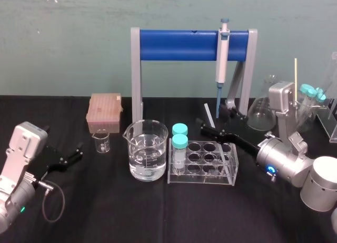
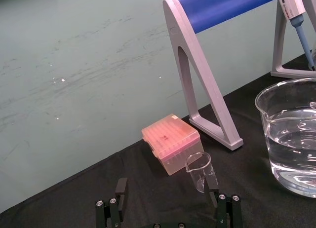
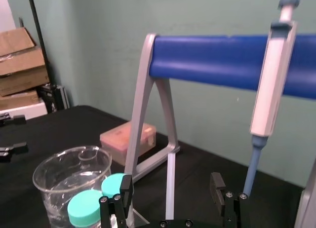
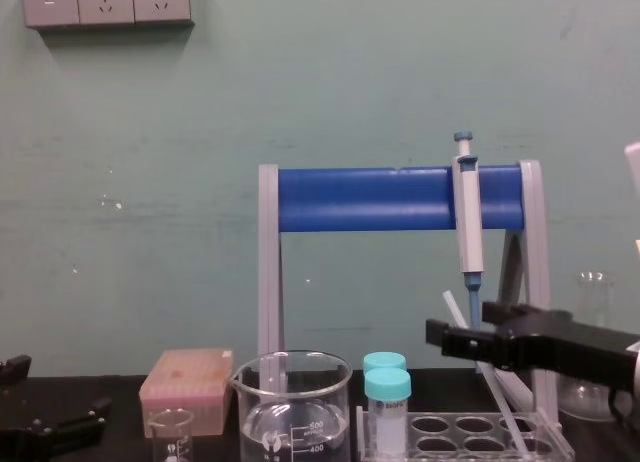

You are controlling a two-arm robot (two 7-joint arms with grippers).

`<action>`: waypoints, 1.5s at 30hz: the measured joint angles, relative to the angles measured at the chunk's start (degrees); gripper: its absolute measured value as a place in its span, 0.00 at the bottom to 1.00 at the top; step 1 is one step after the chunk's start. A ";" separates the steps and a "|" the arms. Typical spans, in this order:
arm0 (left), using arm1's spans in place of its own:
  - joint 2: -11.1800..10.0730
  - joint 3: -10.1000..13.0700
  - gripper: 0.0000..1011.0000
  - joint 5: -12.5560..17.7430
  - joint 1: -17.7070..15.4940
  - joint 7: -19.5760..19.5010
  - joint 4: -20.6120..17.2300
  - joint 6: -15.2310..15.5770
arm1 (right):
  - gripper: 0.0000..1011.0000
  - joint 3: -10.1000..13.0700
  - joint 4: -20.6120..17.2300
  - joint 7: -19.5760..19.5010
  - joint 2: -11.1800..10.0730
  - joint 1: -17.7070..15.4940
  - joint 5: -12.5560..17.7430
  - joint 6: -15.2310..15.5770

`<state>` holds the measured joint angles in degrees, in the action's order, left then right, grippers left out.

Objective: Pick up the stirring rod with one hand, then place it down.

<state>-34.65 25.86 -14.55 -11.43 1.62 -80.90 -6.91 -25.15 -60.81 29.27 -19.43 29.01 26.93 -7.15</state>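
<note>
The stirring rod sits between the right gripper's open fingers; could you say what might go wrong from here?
The thin stirring rod is tilted, so an off-centre close by the right gripper may tip it away. The pipette tip hangs close by; a lift could knock it. The left gripper is parked at the left.

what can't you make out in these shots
- Stirring rod lower end: right wrist view, hidden behind the body of the open right gripper.
- Teal-capped containers at far right: head view, bodies hidden behind the right arm.
- Small beaker markings: head view, too small to read.
- Large beaker: left wrist view, cut off by the edge; the left gripper sits parked, open.
</note>
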 joint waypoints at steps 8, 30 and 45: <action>0.00 0.00 0.99 0.00 0.00 0.00 0.00 0.00 | 0.99 0.10 2.18 1.11 1.15 0.60 -0.15 3.50; 0.00 0.00 0.99 0.00 0.00 0.00 0.00 0.00 | 0.96 0.35 2.22 1.06 1.34 0.45 -0.71 3.80; 0.00 0.00 0.99 0.00 0.00 0.00 0.00 0.00 | 0.57 0.31 2.22 1.06 1.30 0.50 -0.62 3.74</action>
<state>-34.65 25.86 -14.55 -11.43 1.62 -80.90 -6.91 -24.84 -58.58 30.33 -18.13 29.51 26.30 -3.41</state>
